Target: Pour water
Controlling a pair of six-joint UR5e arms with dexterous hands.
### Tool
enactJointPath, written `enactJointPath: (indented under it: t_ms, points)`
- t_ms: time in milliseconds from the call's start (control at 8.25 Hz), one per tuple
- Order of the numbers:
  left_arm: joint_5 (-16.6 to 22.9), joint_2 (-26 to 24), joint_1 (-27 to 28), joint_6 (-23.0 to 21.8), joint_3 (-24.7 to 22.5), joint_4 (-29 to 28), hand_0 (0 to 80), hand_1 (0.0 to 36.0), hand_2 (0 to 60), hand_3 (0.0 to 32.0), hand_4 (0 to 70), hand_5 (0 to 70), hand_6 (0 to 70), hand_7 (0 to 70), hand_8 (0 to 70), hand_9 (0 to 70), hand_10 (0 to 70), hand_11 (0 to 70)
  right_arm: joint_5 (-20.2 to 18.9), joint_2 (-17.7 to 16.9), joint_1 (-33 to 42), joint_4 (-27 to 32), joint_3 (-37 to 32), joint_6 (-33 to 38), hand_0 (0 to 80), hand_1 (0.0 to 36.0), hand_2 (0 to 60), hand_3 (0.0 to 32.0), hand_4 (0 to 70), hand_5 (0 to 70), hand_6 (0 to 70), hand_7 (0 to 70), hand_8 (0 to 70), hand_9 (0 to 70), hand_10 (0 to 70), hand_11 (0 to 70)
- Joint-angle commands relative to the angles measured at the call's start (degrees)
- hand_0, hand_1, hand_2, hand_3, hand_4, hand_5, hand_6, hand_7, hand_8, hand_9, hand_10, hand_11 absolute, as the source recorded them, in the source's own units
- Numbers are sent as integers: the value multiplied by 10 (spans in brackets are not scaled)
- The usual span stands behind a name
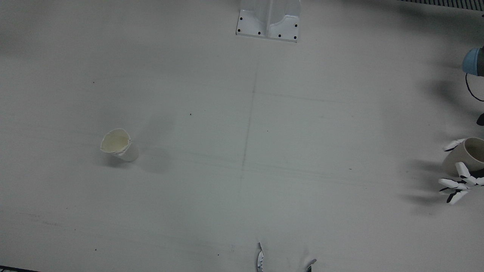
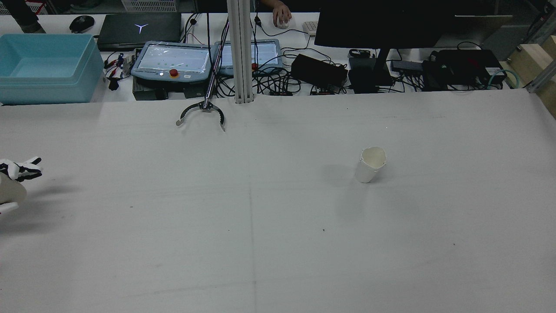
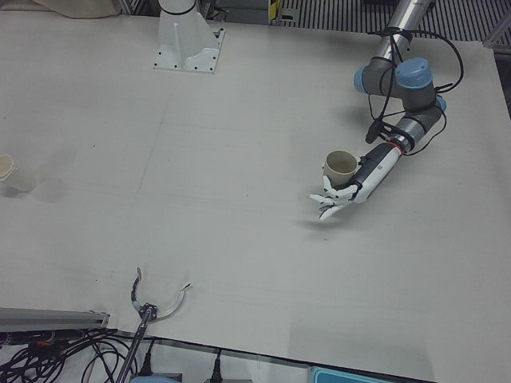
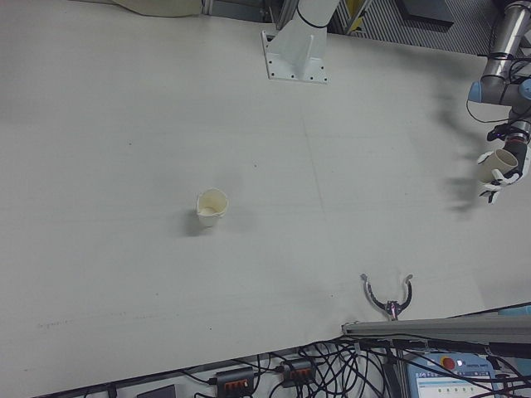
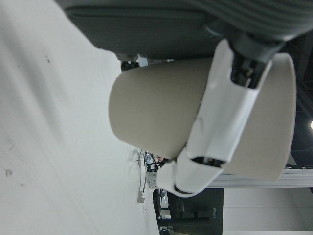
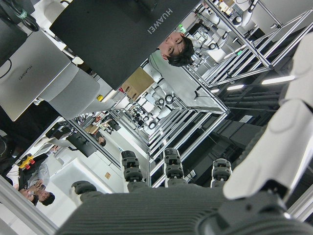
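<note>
My left hand [image 1: 459, 177] is shut on a beige paper cup [image 1: 467, 156] and holds it above the table at the far right of the front view. The cup leans a little. The left-front view shows the hand [image 3: 343, 195] round the cup's side. The left hand view shows fingers [image 5: 220, 127] wrapped round the cup [image 5: 156, 112]. A white cup with a crumpled rim [image 1: 119, 145] stands upright on the table, far from the left hand, and also shows in the rear view [image 2: 371, 165]. My right hand [image 6: 171, 205] shows only in its own view, fingers apart, holding nothing.
A metal claw tool [image 1: 261, 258] lies at the table's operator-side edge. An arm pedestal [image 1: 268, 22] stands at the top of the front view. Beyond the table are a blue bin [image 2: 47, 65], teach pendants [image 2: 171, 61] and cables.
</note>
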Motion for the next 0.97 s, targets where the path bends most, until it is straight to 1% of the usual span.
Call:
enactJointPath:
  t_ms: [0, 121, 242, 364, 485, 606, 727, 848]
  points:
    - [18, 3, -19, -3, -52, 51, 800, 360, 32, 0, 700, 700, 397, 258, 156, 59, 110, 186, -1, 1, -30, 3, -2, -2, 397, 83, 150, 274, 0, 46, 104, 116, 103, 124, 0, 0]
    - [19, 3, -18, -3, -58, 58, 800, 313, 0, 0, 700, 700, 376, 253, 147, 56, 107, 181, 1, 3, -52, 4, -3, -3, 396, 83, 148, 274, 0, 46, 99, 110, 102, 123, 0, 0]
    - [18, 4, -19, -3, -76, 80, 800, 268, 0, 0, 700, 700, 341, 238, 129, 44, 102, 168, 22, 13, -75, 7, -11, -1, 398, 83, 145, 276, 0, 46, 99, 113, 102, 123, 0, 0]
    - [18, 4, -19, -3, -80, 91, 800, 219, 0, 0, 700, 700, 336, 235, 120, 39, 101, 160, 47, 18, -119, 12, -16, 2, 414, 93, 157, 258, 0, 52, 116, 131, 114, 139, 0, 0]
    - [19, 4, -17, -3, -80, 98, 800, 238, 0, 0, 700, 700, 356, 239, 130, 49, 112, 175, 93, 33, -192, 25, -16, 23, 442, 110, 154, 218, 0, 59, 112, 105, 118, 138, 0, 0]
    - [19, 4, -18, -3, -81, 102, 800, 223, 0, 0, 700, 700, 354, 241, 129, 50, 113, 175, 147, 49, -266, 26, -14, 55, 458, 122, 150, 180, 0, 65, 107, 85, 129, 148, 0, 0]
    - [19, 9, -18, -3, -81, 102, 800, 233, 0, 0, 700, 700, 347, 241, 128, 52, 113, 177, 198, 71, -338, 26, -15, 62, 468, 137, 143, 152, 0, 70, 107, 87, 134, 154, 0, 0]
    - [18, 17, -18, -4, -81, 102, 800, 244, 0, 0, 700, 700, 341, 242, 125, 52, 114, 180, 244, 86, -419, 25, -23, 61, 474, 148, 146, 158, 0, 71, 103, 88, 126, 143, 0, 0]
